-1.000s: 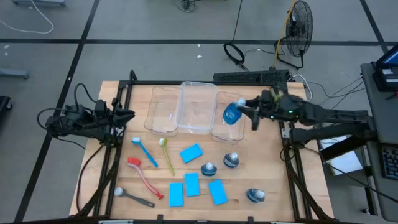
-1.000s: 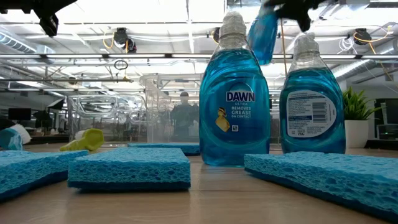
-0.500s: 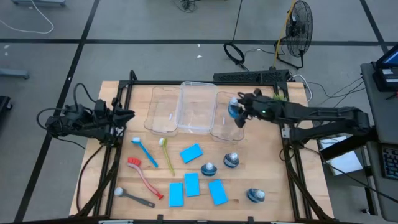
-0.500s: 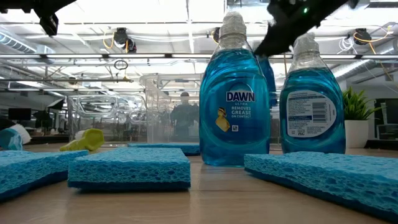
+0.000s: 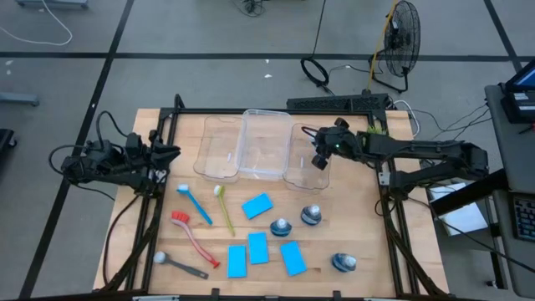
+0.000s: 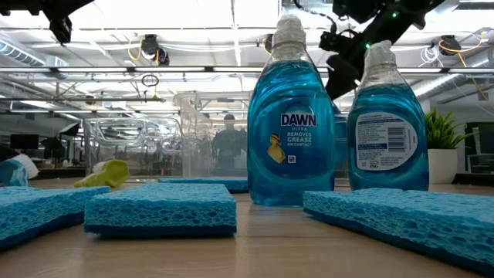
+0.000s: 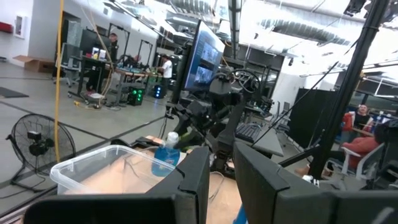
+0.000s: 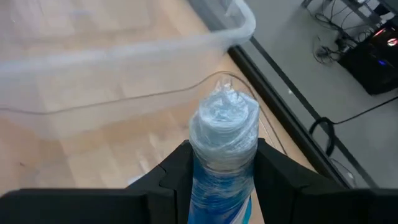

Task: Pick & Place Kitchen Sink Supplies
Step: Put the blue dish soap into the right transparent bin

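Right gripper (image 8: 214,180) holds a small blue-liquid bottle with a pale cap (image 8: 222,127) over the rightmost clear plastic bin (image 5: 303,174).

Its fingers clamp the bottle's sides; whether the bottle touches the bin floor is unclear. The left gripper (image 5: 171,153) waits at the table's left edge, apparently parted slightly. Three more bottles stand nearer.

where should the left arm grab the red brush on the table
Take the red brush on its thin handle, about midway, coming straight down from above with the jaws across it. It lies flat; the bristle head near the blue brush is bulky, and the handle has bare wood on both sides.
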You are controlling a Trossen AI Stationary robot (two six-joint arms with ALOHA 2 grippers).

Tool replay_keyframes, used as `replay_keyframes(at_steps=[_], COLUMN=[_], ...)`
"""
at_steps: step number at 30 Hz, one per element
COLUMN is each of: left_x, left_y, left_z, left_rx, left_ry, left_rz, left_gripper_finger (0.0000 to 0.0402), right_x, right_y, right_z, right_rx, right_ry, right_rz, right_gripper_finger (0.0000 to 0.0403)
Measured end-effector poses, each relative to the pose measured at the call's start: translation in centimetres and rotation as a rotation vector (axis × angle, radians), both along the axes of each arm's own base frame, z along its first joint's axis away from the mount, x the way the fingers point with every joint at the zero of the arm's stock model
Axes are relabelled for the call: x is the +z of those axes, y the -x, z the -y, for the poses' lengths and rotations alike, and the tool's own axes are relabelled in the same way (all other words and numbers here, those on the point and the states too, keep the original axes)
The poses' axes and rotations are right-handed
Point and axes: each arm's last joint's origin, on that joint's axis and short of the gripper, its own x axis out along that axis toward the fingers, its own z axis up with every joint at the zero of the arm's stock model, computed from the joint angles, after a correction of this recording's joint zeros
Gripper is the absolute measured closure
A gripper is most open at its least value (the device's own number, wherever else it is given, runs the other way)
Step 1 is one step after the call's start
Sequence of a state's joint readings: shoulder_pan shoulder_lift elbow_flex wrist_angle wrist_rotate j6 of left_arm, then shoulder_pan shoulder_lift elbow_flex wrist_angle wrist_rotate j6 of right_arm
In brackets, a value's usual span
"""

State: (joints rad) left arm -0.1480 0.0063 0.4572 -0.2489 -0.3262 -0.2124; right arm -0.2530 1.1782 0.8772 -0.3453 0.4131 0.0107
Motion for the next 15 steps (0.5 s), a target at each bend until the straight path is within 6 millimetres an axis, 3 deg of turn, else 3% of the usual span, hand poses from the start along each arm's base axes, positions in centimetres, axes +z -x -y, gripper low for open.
replay_keyframes(at_steps=[15], left_x=[0.0], left_y=[0.0], left_z=[0.0], left_rx=[0.017], left_ry=[-0.005], left_rz=[-0.002], left_gripper_finger=[0.0325], right_x=[0.3], right_y=[0.6], right_z=[2.5], right_rx=[0.071], right_ry=[0.054], right_rz=[-0.04], right_gripper_finger=[0.0283])
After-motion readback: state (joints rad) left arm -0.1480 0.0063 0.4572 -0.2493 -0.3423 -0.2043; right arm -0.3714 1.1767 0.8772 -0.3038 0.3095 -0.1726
